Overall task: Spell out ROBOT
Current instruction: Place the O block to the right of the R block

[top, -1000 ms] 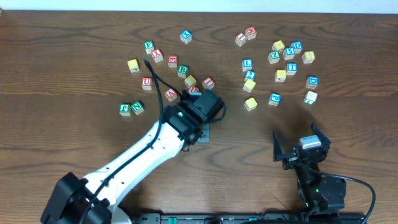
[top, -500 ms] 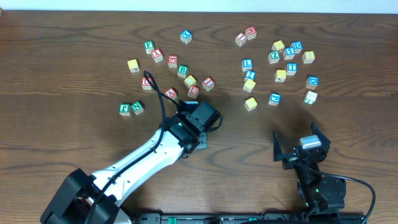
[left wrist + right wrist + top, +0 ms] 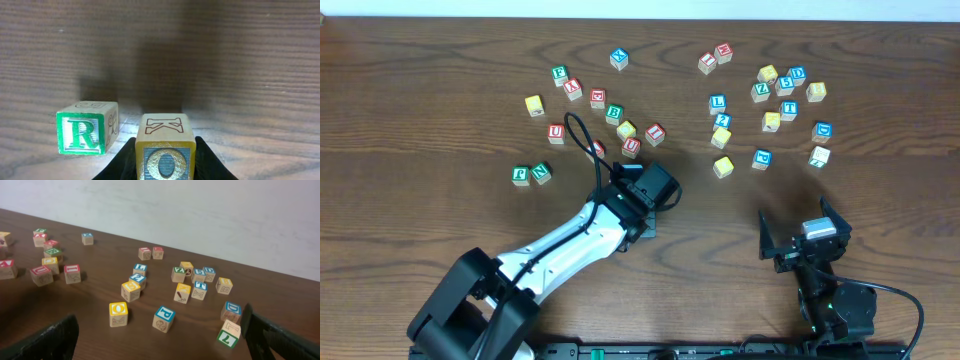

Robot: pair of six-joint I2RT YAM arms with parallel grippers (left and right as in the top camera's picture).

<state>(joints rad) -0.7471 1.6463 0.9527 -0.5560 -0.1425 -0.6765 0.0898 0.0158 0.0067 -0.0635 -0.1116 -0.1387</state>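
Overhead count: twenty-nine loose cubes (image 3: pixel 761 158) lie scattered on the dark wooden worktop (image 3: pixel 440 230), as best I can count: eight red, eight blue, seven yellow, six green; thirteen in the left group, sixteen to the right
Left wrist count: two cubes only, the R cube (image 3: pixel 82 134) and the O cube (image 3: pixel 164 131)
Arms: two; the left arm (image 3: pixel 560 245) reaches to mid-worktop, the right one sits at the near edge
Left claw: the left claw (image 3: pixel 165 162) is clamped on the O cube, one dark finger (image 3: pixel 117 165) pressed to each side
Right claw: the right claw (image 3: pixel 794 212) stands spread wide, nothing between its fingers, well apart from every cube
R cube look: pale wood, green-framed front face with a green R, faint line drawings on its top and side
O cube look: yellow-framed front face, silvery-blue panel with a gold O, a brown outlined K on top
Where R and O are: R just left of O and slightly beyond it, a narrow gap between, both letters upright towards the wrist camera; R rests on the worktop, whether O touches it cannot be told; in the overhead view both are hidden under the left arm
B cube (image 3: pixel 614 113): green-faced, in the left group
T cube (image 3: pixel 788 109): blue-faced, in the right group
Second O cube (image 3: pixel 118 314): yellow-faced, near a blue P cube (image 3: pixel 164 318) in the right wrist view, to its left
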